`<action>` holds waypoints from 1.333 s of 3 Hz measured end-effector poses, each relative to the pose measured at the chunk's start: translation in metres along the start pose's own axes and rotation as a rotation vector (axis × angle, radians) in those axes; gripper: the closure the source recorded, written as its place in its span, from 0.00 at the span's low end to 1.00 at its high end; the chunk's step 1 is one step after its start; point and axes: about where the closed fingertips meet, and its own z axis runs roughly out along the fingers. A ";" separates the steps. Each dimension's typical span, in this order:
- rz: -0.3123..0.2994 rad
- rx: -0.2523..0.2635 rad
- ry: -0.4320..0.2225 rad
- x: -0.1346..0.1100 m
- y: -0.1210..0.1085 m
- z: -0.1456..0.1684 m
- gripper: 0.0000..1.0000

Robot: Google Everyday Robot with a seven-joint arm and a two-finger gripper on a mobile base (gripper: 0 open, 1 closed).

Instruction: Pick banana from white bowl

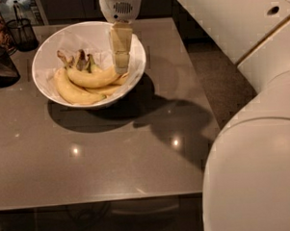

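Banana [93, 79] lies curved atop the other fruit in the white bowl [42, 64], stem to the left. Gripper [121, 68] hangs inside the bowl's right side, tip at the banana's right end; whether it's clenched, can't tell. Bowl sits on the grey table [113, 162].

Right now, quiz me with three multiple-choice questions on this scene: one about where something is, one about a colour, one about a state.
1. Where is the gripper?
A) resting on a chair
B) over the right side of the white bowl
C) inside a drawer

2. What colour is the mesh cup?
A) dark
B) yellow
C) white

3. The banana is:
A) lifted in the air
B) peeled and cut
C) lying whole in the white bowl

Answers: B, the gripper hangs above the bowl's right part. A, the cup at the far left looks black. C, the banana lies unpeeled inside the bowl.
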 end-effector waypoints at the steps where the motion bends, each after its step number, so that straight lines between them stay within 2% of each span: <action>1: 0.047 -0.049 -0.050 -0.012 -0.003 0.018 0.00; 3: 0.156 -0.133 -0.132 -0.039 -0.002 0.043 0.00; 4: 0.211 -0.159 -0.152 -0.047 0.002 0.049 0.09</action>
